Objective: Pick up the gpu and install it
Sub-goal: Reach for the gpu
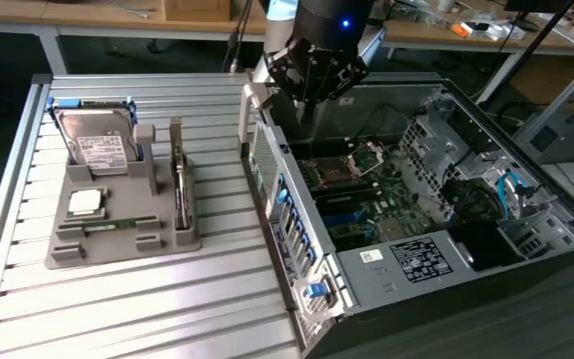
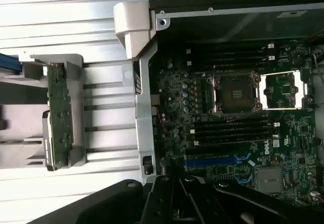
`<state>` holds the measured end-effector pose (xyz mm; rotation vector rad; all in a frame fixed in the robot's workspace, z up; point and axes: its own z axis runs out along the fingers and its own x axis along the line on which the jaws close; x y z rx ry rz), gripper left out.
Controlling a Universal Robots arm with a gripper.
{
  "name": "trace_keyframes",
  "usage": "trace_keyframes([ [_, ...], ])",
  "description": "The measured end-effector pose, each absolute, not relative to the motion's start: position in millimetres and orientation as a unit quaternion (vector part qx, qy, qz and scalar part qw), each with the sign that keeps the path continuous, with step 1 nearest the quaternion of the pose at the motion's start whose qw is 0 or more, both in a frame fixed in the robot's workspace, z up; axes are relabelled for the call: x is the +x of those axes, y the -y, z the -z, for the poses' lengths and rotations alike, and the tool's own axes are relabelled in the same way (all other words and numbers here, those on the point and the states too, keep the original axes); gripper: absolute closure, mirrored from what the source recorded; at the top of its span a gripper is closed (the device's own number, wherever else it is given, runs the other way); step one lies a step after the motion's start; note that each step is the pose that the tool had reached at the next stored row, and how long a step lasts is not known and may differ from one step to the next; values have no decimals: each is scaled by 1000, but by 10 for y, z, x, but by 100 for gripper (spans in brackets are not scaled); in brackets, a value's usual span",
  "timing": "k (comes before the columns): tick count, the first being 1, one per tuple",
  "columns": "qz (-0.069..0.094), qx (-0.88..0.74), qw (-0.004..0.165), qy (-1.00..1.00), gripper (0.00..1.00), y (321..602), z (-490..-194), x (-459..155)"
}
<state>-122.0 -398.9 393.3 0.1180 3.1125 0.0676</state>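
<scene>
The gpu [image 1: 179, 179] is a thin dark card with a silvery edge, standing on edge in a slot of the grey holder [image 1: 117, 250] on the slatted table. In the wrist view the gpu [image 2: 59, 114] is seen edge-on, green, in the same holder [image 2: 76, 67]. My gripper [image 1: 305, 105] hangs above the near wall of the open computer case [image 1: 267, 157], to the exterior view's right of the gpu and well apart from it. Its fingers [image 2: 174, 204] are shut with nothing between them.
The holder also carries a silver hard drive [image 1: 98, 142], a square chip [image 1: 86, 200] and a slim green memory stick [image 1: 117, 223]. Inside the case lie the motherboard [image 2: 228, 133], its processor socket [image 2: 235, 92] and a blue card slot [image 2: 210, 160]. Desks stand behind.
</scene>
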Motion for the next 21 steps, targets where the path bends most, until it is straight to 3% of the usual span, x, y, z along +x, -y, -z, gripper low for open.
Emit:
trace_keyframes([
  [21,-22,38,13,-999,89,3989,-3933,-1517],
])
